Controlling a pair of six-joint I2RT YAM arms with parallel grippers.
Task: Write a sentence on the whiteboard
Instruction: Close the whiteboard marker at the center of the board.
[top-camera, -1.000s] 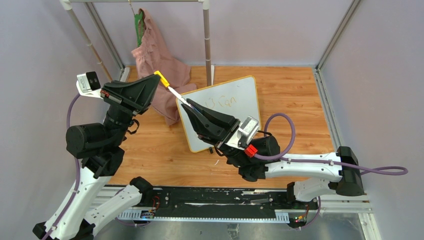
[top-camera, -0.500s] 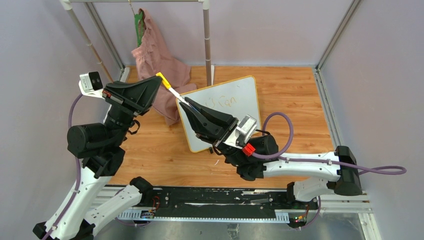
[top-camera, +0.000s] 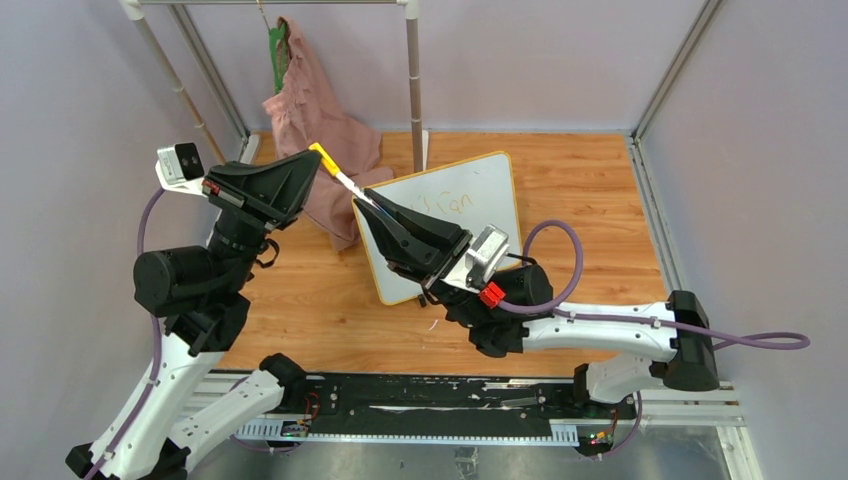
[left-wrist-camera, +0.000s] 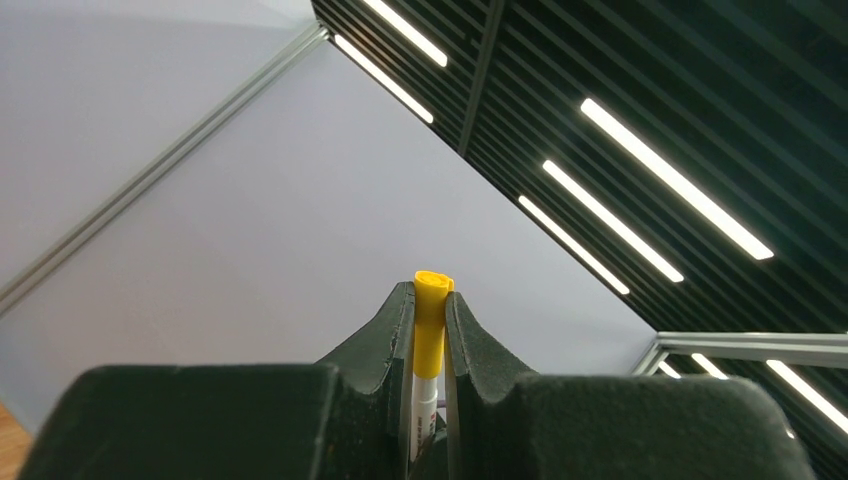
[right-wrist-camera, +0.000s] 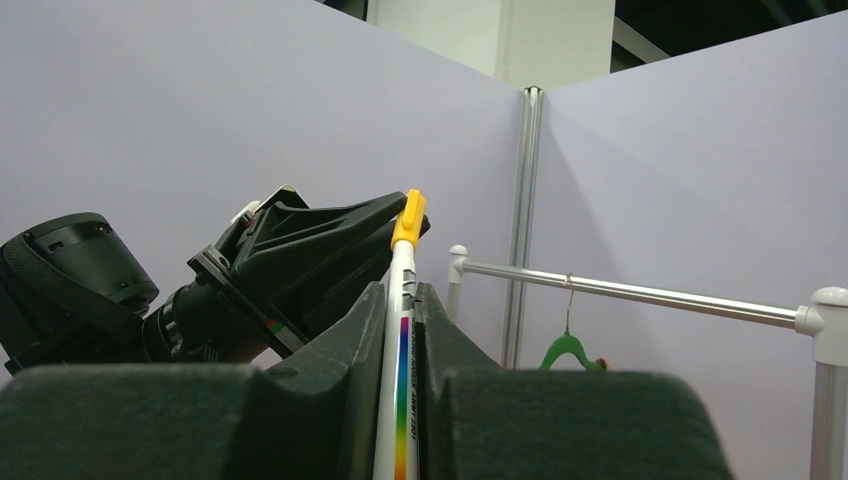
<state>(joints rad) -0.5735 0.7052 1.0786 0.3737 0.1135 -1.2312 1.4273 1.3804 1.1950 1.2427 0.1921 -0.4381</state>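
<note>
Top view: the left gripper (top-camera: 313, 158) pinches the yellow cap (left-wrist-camera: 430, 320) of the marker (top-camera: 346, 183). The right gripper (top-camera: 368, 200) pinches its white body. The whiteboard (top-camera: 496, 205) lies just under and behind the right jaws, with some orange writing (top-camera: 448, 203) on it. For the cap, I think both must hold tight and move straight along the pen, not sideways.

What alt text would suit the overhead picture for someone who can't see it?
Two robot arms grip one yellow-capped marker between them: the left gripper at its cap, the right gripper on its barrel. Nearby sits a whiteboard bearing orange handwriting.
</note>
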